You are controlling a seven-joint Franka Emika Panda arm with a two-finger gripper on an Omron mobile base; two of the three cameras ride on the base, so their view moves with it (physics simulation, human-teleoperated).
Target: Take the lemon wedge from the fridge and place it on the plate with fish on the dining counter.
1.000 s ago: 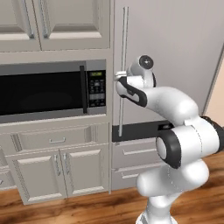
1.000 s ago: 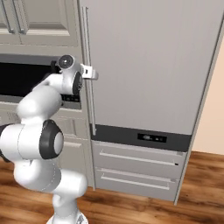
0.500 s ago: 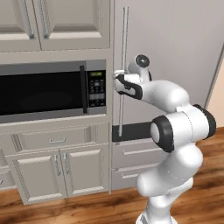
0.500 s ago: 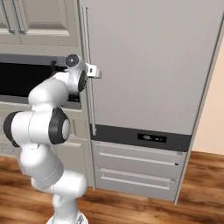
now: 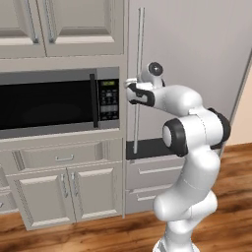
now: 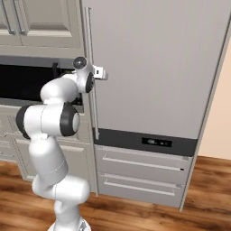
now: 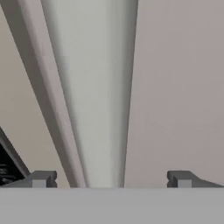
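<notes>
Fridge (image 6: 149,67): a tall light-grey appliance was seen with its door shut, a black band (image 6: 144,140) low on the front and two drawers (image 6: 140,173) beneath it.
Handle (image 5: 139,74): a long thin vertical bar was mounted along the fridge door's left edge; in the hand view it was shown as a broad pale bar (image 7: 94,87) running from top to bottom between the finger tips.
Gripper (image 7: 109,179): it was held at the handle, at about the height of the microwave, with its jaws spread wide on either side of the bar. Nothing was grasped. The fingertips (image 7: 41,178) were not touching the bar, as a gap was seen on either side of it.
Gripper, left base view (image 5: 132,89): it was pointed towards the fridge door, just beside the handle.
Gripper, right base view (image 6: 103,73): it was seen reaching past the handle towards the door.
Microwave (image 5: 49,103): a black-fronted built-in unit was set left of the fridge, under beige cabinets (image 5: 64,24).
Floor (image 6: 207,198): brown wood planks were seen.
</notes>
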